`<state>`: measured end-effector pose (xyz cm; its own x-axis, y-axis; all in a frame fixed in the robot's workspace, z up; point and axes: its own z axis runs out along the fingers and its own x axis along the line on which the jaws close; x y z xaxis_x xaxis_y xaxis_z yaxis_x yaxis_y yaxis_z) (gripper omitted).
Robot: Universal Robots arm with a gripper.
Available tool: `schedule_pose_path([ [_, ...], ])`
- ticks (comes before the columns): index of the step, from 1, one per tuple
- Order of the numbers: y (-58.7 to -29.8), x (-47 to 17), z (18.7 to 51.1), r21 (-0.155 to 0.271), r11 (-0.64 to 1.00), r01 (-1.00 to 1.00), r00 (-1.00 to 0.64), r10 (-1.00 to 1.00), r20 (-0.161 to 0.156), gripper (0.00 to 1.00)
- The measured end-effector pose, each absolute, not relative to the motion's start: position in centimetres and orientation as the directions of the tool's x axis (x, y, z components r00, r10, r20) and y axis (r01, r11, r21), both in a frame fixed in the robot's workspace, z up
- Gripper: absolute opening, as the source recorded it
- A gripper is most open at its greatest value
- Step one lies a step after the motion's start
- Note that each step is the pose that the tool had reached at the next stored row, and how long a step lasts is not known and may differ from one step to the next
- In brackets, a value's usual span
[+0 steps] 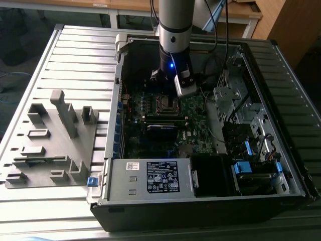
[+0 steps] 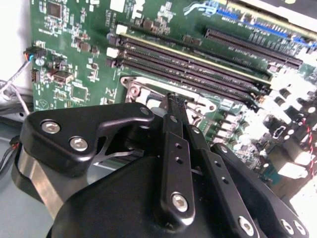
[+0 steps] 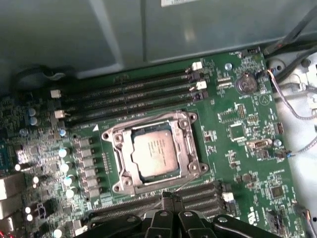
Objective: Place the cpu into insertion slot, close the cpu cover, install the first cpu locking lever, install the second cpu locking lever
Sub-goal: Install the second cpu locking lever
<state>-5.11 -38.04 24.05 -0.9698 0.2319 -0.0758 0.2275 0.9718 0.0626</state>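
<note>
The cpu sits in the slot under the closed cover, so the gripper, jaws closed and empty, hovers beside the slot.

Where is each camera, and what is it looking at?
Exterior view: off the arm, looking down into the open computer case; the arm reaches in.
First wrist view: on the arm, looking down at the cpu under its cpu cover; the tool peeks in.
Second wrist view: on the arm, behind the tool, facing the green board.
All three share that board.
</note>
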Motion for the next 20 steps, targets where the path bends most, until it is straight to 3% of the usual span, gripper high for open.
schedule_pose_path([
  [20, -38.6, -6.3, 23.9, 0.065, 0.972, 0.224, -0.97, 0.229, -0.08, 0.11],
])
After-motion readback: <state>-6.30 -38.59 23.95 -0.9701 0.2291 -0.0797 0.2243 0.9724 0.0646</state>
